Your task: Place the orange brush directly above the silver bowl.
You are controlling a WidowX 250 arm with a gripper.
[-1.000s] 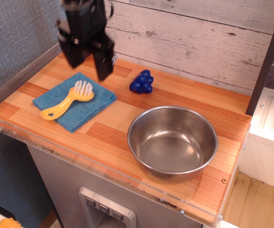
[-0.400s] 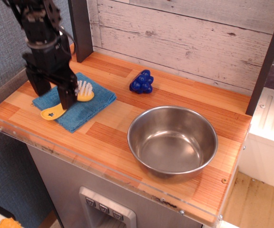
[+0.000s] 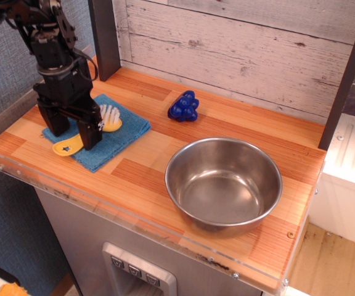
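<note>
My gripper is down over the left end of the counter, fingers spread apart, one on each side of the brush. Left finger sits toward the counter's left edge; the right finger stands across the brush's neck, hiding part of it. Nothing clamped: a gap shows between the fingers. Whether the tips touch the cloth I cannot tell.

Brush lies flat on the blue cloth, handle pointing toward the front-left, star mark visible near the handle end, white bristles toward the back-right. Only the handle tip and the bristle head show past my fingers.

Cloth sits on the left part of the counter, slightly skewed to the counter edge.

Bowl stands upright on the right half of the counter, near the front edge, well apart from brush and cloth. Inside shows only bare metal.

A blue knobbly toy rests between cloth and bowl, farther back, near the plank wall. A dark post rises behind my arm at the back-left.
</note>
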